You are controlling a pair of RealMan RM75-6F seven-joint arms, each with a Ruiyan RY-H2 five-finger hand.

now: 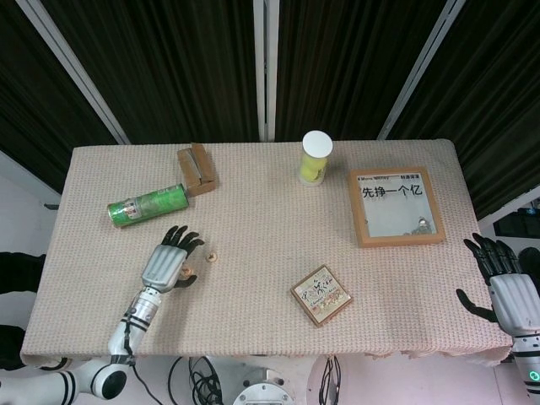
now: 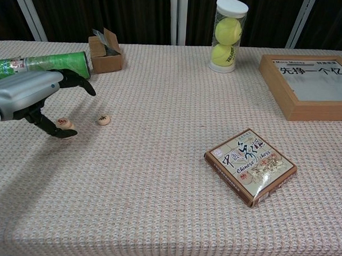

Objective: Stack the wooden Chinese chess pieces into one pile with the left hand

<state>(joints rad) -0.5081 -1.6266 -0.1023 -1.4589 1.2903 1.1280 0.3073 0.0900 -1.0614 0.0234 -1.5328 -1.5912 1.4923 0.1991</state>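
One round wooden chess piece and a small stack of them lie apart on the woven cloth. One chess piece point(image 2: 103, 120) point(image 1: 213, 256) sits free, to the right of my left hand. The stack lies under the left hand point(image 2: 27, 95) point(image 1: 169, 260), between its thumb and its spread dark fingers point(image 2: 81, 83). Whether the thumb touches this stack is unclear; nothing is lifted. My right hand point(image 1: 509, 288) hangs off the table's right edge with fingers spread and nothing in it. It shows only in the head view.
A green can point(image 2: 43, 64) lies behind the left hand, beside a small cardboard box point(image 2: 106, 50). A tennis ball tube point(image 2: 229, 34) stands at the back middle. A framed picture point(image 2: 313, 83) is at the right and the chess set box point(image 2: 250, 166) at the front right.
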